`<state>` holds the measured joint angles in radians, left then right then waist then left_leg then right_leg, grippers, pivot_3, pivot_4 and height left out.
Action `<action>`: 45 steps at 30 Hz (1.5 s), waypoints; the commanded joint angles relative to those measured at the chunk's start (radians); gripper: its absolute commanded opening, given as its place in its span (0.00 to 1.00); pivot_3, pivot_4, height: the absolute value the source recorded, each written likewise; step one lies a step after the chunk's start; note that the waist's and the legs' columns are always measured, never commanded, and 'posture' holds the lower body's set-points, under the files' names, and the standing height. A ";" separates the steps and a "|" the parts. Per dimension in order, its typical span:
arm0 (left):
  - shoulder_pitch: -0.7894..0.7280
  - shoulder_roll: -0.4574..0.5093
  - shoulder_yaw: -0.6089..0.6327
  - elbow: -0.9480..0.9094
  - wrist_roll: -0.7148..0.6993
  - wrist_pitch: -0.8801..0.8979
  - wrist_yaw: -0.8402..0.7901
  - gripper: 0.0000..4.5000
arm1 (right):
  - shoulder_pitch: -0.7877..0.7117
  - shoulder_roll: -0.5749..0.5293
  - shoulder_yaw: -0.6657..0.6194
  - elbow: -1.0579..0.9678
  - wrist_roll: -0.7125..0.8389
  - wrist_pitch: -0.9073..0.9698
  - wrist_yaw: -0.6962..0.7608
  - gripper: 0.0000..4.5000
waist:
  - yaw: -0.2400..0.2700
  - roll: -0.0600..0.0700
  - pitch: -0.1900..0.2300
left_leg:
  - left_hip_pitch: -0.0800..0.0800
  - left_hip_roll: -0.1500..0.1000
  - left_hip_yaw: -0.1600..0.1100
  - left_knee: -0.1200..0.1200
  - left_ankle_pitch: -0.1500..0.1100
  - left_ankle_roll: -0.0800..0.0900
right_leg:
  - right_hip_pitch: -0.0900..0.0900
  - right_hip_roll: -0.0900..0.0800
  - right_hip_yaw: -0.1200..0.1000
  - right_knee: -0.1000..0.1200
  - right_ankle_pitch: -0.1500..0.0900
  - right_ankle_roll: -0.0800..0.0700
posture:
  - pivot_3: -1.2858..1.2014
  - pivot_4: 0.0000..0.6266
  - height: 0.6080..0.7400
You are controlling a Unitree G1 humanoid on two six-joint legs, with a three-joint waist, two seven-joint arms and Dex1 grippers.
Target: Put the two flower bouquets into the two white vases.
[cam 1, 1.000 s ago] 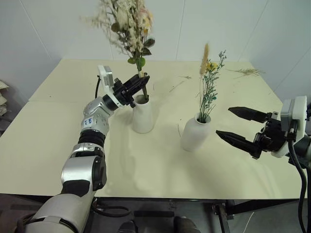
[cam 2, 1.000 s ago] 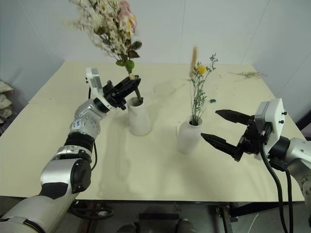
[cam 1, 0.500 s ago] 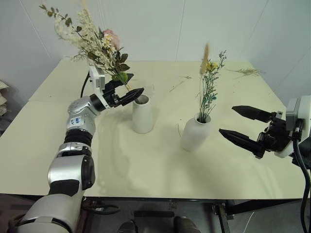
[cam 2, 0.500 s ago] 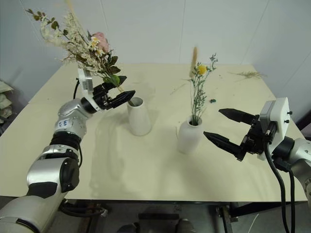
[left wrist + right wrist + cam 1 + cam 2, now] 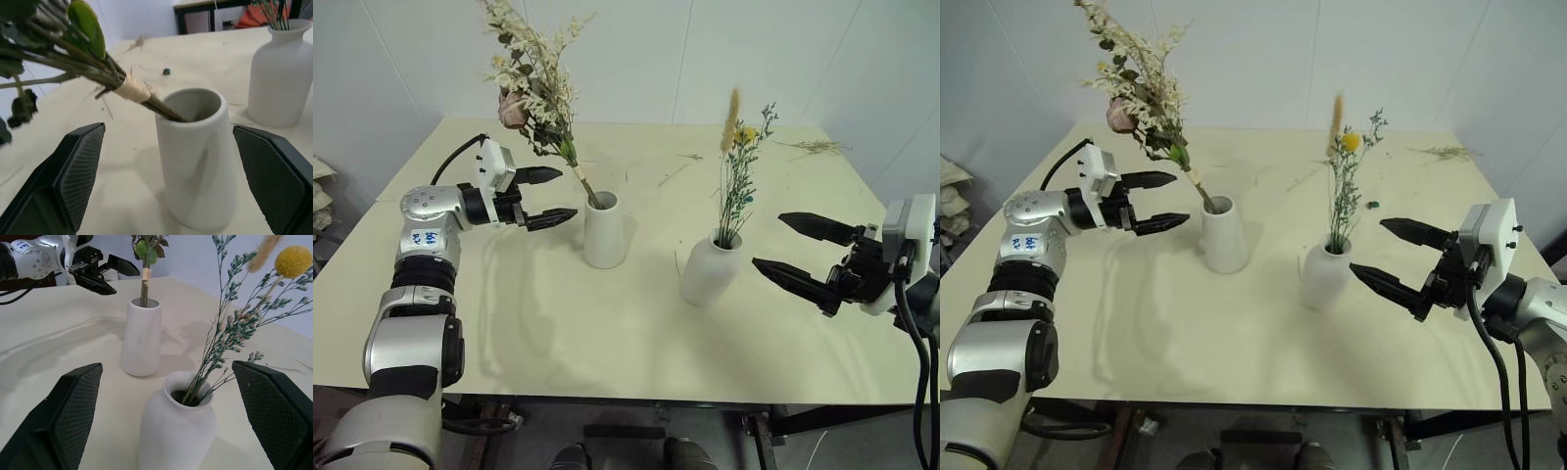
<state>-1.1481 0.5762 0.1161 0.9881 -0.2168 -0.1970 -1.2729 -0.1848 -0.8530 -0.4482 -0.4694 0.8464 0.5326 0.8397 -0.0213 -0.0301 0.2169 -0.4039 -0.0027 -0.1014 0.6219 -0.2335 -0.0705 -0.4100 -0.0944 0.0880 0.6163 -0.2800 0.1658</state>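
The bushy bouquet (image 5: 533,88) stands with its stems in the straight white vase (image 5: 604,235) and leans to the left. My left gripper (image 5: 568,193) is open just left of that vase, level with its rim, touching neither vase nor stems. In the left wrist view the tied stems (image 5: 132,90) enter the vase mouth (image 5: 198,161) between my spread fingers. The slim green bouquet (image 5: 736,166) with the yellow flower stands in the rounder vase (image 5: 708,272). My right gripper (image 5: 769,240) is open to the right of it, holding nothing.
Loose dried twigs (image 5: 813,145) lie at the table's back right corner, and a few thin twigs (image 5: 671,171) behind the vases. The cream table (image 5: 607,333) ends at a white wall behind.
My left gripper has opened, let go of the bushy bouquet's stems and drawn back to the left. The bouquet now rests in the vase, tipped left. The right arm has not moved.
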 commanded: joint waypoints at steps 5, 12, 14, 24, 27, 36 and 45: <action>-0.052 -0.098 0.032 0.059 -0.030 0.000 0.031 0.99 | -0.016 0.009 0.000 -0.016 0.004 -0.022 -0.003 1.00 | -0.005 0.000 0.000 | 0.000 0.000 0.000 0.000 0.000 0.000 | 0.000 0.000 0.000 0.000 0.000 0.000 | 0.52 0.24 1.00; -0.067 -0.133 0.082 0.040 -0.099 0.005 -0.069 0.99 | -0.009 0.007 -0.013 -0.029 0.009 -0.017 -0.014 1.00 | -0.007 0.000 0.000 | 0.000 0.000 0.000 0.000 0.000 0.000 | 0.000 0.000 0.000 0.001 0.000 0.000 | 0.52 0.24 1.00; -0.054 -0.111 0.085 0.009 -0.107 0.022 -0.096 0.99 | -0.002 0.006 -0.017 -0.034 0.010 -0.016 -0.017 1.00 | -0.007 0.000 0.000 | 0.000 0.000 0.000 0.000 0.000 0.000 | 0.000 0.000 0.000 0.000 0.000 0.000 | 0.52 0.24 1.00; 0.041 0.075 0.082 -0.136 -0.093 0.077 -0.147 0.99 | -0.005 -0.041 -0.036 0.004 0.014 -0.007 0.033 1.00 | -0.007 0.000 0.000 | 0.001 0.000 0.000 0.000 0.000 0.000 | 0.000 0.000 0.000 0.001 0.000 0.000 | 0.52 0.24 1.00; 0.071 0.122 0.083 -0.220 -0.116 0.143 -0.169 0.99 | -0.015 -0.090 -0.059 0.031 0.037 0.019 0.075 1.00 | -0.005 0.000 0.000 | 0.001 0.000 0.000 0.000 0.000 0.000 | 0.000 0.000 0.000 0.001 0.000 0.000 | 0.52 0.24 1.00; 0.356 0.265 0.093 -0.606 -0.216 0.394 -0.236 0.99 | -0.023 -0.201 -0.071 0.119 -0.013 -0.003 0.228 1.00 | -0.011 0.000 0.000 | 0.001 0.002 0.000 -0.002 0.000 0.000 | -0.001 0.001 0.000 0.002 -0.001 -0.002 | 0.52 0.24 1.00; 0.402 0.274 0.117 -0.668 -0.253 0.386 -0.204 0.99 | -0.084 -0.198 0.005 0.208 -0.102 -0.066 0.306 1.00 | -0.007 0.000 0.000 | 0.002 0.002 0.000 0.000 0.000 0.000 | 0.000 0.001 0.000 0.002 -0.001 -0.003 | 0.52 0.24 1.00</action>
<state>-0.7495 0.8312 0.2006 0.3566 -0.4409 0.1901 -1.4758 -0.2578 -1.0351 -0.4352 -0.2653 0.7567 0.4951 1.1306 -0.0286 -0.0297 0.2167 -0.4020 -0.0011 -0.1010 0.6219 -0.2332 -0.0707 -0.4101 -0.0938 0.0876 0.6182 -0.2815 0.1623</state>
